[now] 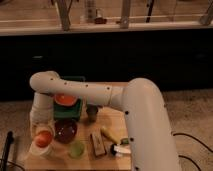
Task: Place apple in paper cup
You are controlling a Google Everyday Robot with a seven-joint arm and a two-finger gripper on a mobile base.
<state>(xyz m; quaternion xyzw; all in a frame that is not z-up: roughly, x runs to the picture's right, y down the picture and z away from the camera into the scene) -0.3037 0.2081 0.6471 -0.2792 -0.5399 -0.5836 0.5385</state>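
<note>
Well above the near left corner of the wooden table [82, 162], the gripper [42, 130] hangs off the white arm's [85, 92] downturned wrist, straight above the short white paper cup [38, 150]. The small round red-orange apple [43, 138] sits right under it, at the cup's mouth, nearly as wide as the rim. Whether the gripper clamps the apple or has let it go I cannot tell, because the wrist covers that contact. Just right of the paper cup stand a small green round cup [76, 148] and a brown block [96, 144], with a yellow oblong thing [110, 135] and a white-and-black object [120, 149] further right. A dark maroon bowl [65, 131] lies just behind the paper cup and close beside the apple. Behind that, an orange dish [66, 100] rests on a green tray [69, 111], and a dark tumbler [92, 112] stands beside them. I judge the placing step is at its end: the apple is over or already in the mouth of the cup. The next move calls for a clean release, if that is not yet done. After it comes a straight lift, so the light cup is not tipped or dragged toward the bowl.
</note>
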